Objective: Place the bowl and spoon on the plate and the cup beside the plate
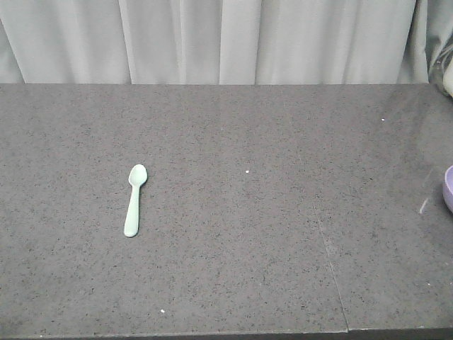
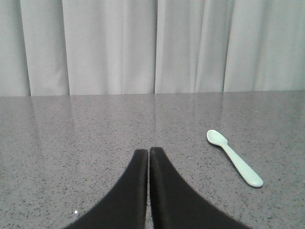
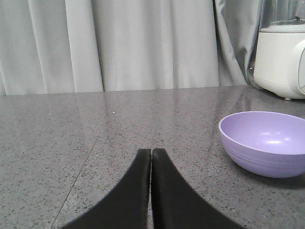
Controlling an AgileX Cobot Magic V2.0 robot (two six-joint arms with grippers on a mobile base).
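Front view: spoon [image 1: 134, 200] lies left on table [image 1: 283, 177], bowl [image 1: 449, 190] cut off at right edge; plate, cup unseen. Our left gripper [image 2: 148, 153] and right gripper [image 3: 151, 152] both pinched together, empty. We judge nothing started; next: open, grab bowl.

Both the left claw [image 2: 148, 155] and right claw [image 3: 151, 156] hang low, fingers pressed together, gripping nothing.

front view looks down across the table [image 1: 283, 212] toward the curtain [image 1: 212, 35]. both wrist views sit low and close to the tabletop, facing that curtain. front and left wrist views share the spoon [image 2: 234, 160], ahead-right of the left gripper [image 2: 148, 151].
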